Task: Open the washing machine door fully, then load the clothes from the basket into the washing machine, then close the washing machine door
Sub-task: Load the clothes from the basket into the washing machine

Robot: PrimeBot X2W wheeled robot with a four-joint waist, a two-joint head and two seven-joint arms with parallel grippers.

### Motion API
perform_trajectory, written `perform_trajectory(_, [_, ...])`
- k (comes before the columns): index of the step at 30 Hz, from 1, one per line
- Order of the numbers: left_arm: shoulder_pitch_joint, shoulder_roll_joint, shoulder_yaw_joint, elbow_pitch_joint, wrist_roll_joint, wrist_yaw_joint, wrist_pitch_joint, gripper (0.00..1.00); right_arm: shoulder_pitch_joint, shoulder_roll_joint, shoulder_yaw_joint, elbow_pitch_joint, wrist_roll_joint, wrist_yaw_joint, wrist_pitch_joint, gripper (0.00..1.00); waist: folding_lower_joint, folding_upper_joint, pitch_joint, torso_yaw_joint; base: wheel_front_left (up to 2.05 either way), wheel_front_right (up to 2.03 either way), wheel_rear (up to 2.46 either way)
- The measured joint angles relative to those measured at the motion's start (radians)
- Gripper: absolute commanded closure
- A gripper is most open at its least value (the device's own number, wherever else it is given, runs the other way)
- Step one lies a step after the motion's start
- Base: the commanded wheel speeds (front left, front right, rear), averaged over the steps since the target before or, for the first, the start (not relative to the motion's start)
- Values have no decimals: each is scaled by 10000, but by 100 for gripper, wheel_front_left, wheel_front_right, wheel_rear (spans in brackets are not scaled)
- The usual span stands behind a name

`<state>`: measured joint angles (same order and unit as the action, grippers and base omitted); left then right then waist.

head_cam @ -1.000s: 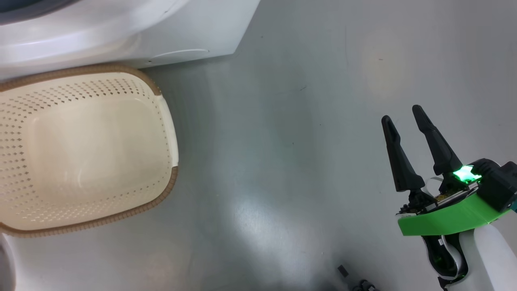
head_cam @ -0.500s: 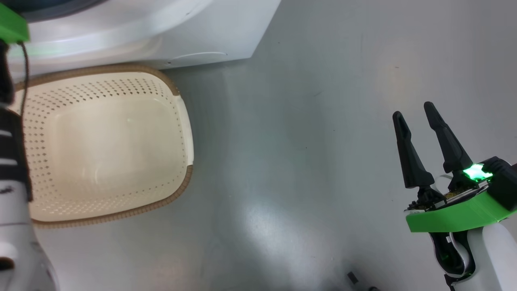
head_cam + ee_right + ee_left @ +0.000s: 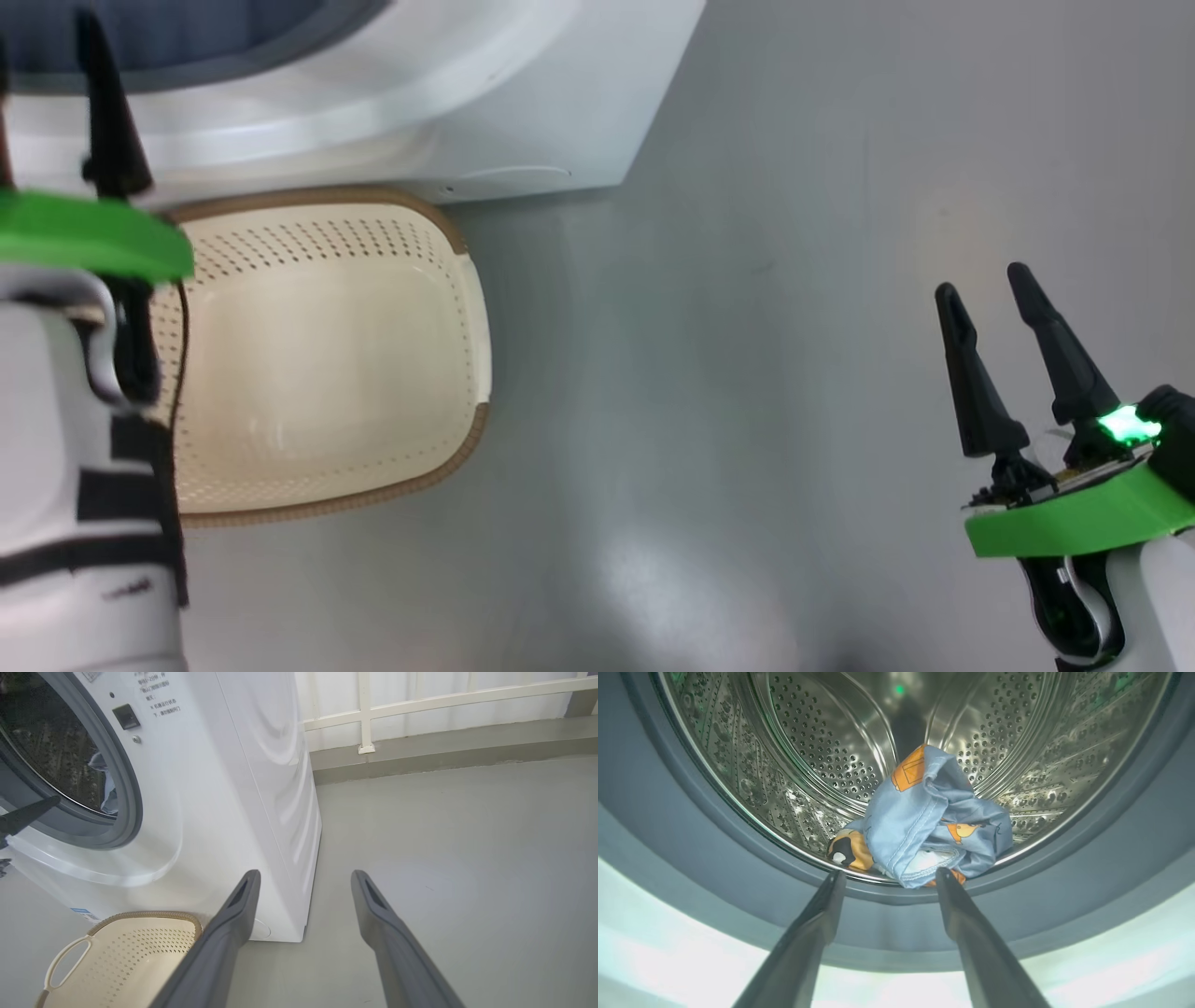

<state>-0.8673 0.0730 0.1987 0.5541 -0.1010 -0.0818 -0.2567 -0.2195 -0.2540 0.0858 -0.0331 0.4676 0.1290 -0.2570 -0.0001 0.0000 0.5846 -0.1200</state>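
The clothes [image 3: 924, 821], blue-grey with orange motifs, lie bunched at the front of the steel drum [image 3: 822, 742], just inside the grey gasket [image 3: 714, 858]. My left gripper [image 3: 891, 873] is open and empty, its tips at the gasket's lip just short of the clothes. In the head view the left gripper [image 3: 51, 112] points at the washing machine [image 3: 523, 103]. The cream basket [image 3: 327, 355] on the floor holds nothing. My right gripper [image 3: 982, 283] hangs open over bare floor, far right of the basket. The washing machine door is out of view.
The right wrist view has the washing machine [image 3: 224, 788] side-on with its opening at the left, the basket [image 3: 126, 956] at its foot and a blue label [image 3: 81, 912]. Grey floor [image 3: 444, 858] stretches right to a white railing [image 3: 420, 704].
The head camera has shifted, sliding the basket and washer rightward in the picture. My left arm has come into the head view at the left, fingers toward the washer. The right gripper stays open.
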Motion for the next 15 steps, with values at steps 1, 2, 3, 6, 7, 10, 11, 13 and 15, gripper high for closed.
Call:
perform_trajectory(1, [238, -58, 65, -109, 0, -10, 0, 0, 44, -23, 4, 0, -8, 0, 0, 0, 0, 0, -88, 41, 0, 0, 0])
perform_trajectory(2, [459, -92, 119, -192, 0, -17, 0, 0, 124, -40, 6, 8, -29, 0, 0, 0, 1, 0, -176, 79, 0, 0, 0])
perform_trajectory(3, [686, -130, 140, -276, 0, -35, 0, 0, 212, -50, 4, 31, -35, 0, 0, 0, 0, 1, -266, 118, 0, 0, 0])
perform_trajectory(6, [1324, -267, 134, -506, 90, -111, 0, 0, 443, -96, -6, 107, -44, 0, 0, 0, 0, 0, -544, 238, 0, 0, 0])
perform_trajectory(7, [1530, -280, 104, -577, 182, -113, 2, 0, 538, -119, -13, 119, -46, 0, 0, 0, 0, 0, -641, 278, 0, 0, 0])
perform_trajectory(10, [2088, -314, 38, -865, 301, -125, 0, 0, 708, -230, -15, 155, -73, 2, 0, 0, 0, 0, -928, 394, 0, 0, 0])
perform_trajectory(11, [2469, -341, 25, -1034, 341, -157, 2, 0, 830, -278, -15, 207, -73, 0, 0, 0, 0, 0, -1138, 459, 0, 0, 0])
perform_trajectory(13, [2895, -357, -21, -1198, 387, -199, 2, 0, 1004, -295, -17, 251, -73, 0, 0, 0, 0, 0, -1356, 513, 0, 0, 0])
perform_trajectory(15, [3371, -376, -38, -1342, 393, -199, 0, 0, 1192, -309, -23, 297, -73, 0, 0, 0, 0, 1, -1593, 558, 0, 0, 0])
